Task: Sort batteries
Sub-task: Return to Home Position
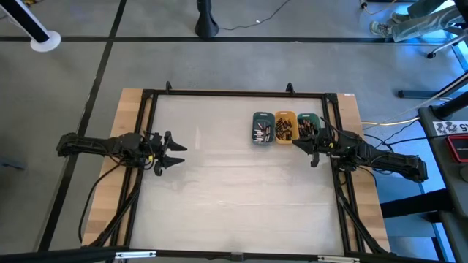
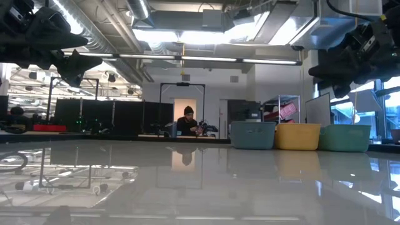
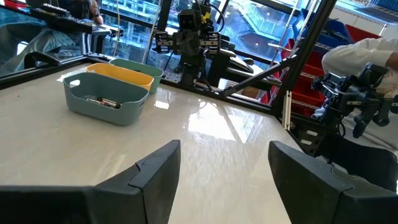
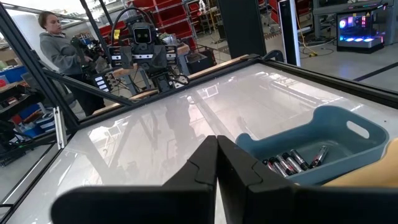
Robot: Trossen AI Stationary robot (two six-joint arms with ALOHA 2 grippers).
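Batteries (image 1: 260, 132), tiny dark and silvery cylindrical cells, lie in three small oblong plastic trays: slate-blue tray (image 1: 262, 115), orange tray (image 1: 285, 113) and green tray (image 1: 308, 115), side by side on the glossy white counter (image 1: 234, 197). From above, we see the left jaws well apart from them and the right jaws just beside the green tray. Low down, both arms hang above the counter, clear of the trays, parked, we judge. Left wrist: left jaws gape, empty. Right wrist: right jaws are pressed together on nothing.

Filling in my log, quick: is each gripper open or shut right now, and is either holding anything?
Left gripper: open, holding nothing.
Right gripper: shut, with nothing between its fingers.
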